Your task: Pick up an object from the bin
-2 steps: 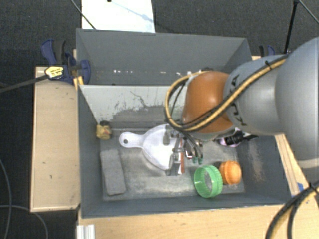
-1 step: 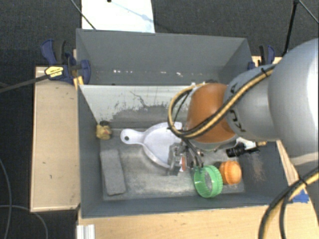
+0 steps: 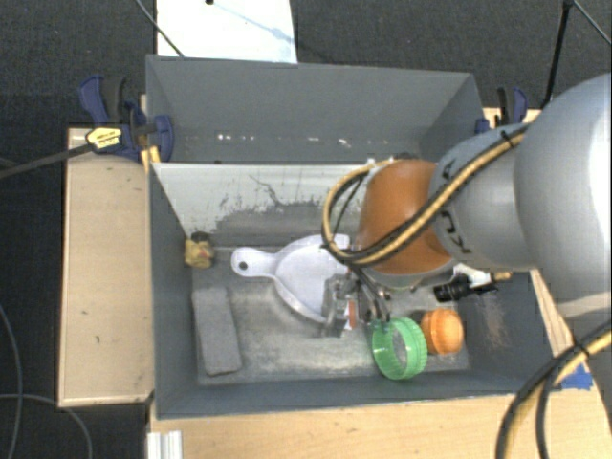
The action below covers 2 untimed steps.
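White scoop (image 3: 298,273) lies mid-bin, its bowl's rim directly beneath my hand (image 3: 346,312); I cannot tell whether the hand is clenched or released. Green ring (image 3: 400,349) and orange ball (image 3: 444,333) sit just beside it

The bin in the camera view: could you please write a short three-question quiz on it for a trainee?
1. True or false: the grey block lies at the left of the bin.
2. Which thing lies nearest the green ring? A) orange ball B) grey block C) small tan thing
3. Fill in: the gripper is at the right edge of the white ____.
Key: 1 true; 2 A; 3 scoop.
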Tool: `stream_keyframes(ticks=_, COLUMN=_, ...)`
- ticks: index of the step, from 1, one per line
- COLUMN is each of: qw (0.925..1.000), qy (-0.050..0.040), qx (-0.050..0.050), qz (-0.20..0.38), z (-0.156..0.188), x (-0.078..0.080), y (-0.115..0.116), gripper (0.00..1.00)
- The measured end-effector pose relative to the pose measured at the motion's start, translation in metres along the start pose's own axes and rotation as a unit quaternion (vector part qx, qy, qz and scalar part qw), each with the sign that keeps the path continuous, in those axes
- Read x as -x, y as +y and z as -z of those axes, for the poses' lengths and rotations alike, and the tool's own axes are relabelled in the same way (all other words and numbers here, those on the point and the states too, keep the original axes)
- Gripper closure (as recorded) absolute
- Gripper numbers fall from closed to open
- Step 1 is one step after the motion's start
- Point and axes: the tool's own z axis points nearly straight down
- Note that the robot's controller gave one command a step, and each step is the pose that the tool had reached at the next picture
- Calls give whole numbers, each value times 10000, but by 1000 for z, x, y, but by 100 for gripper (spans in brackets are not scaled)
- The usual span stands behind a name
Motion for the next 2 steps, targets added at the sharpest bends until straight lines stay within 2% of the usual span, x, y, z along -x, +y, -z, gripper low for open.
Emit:
stream_keyframes(ticks=1, qw=9971, qy=-76, qx=5, qz=751, z=109, x=-34, y=11, gripper=100)
stream_keyframes(ticks=2, qw=9972, qy=-75, qx=5, qz=748, z=109, x=-35, y=11, gripper=100)
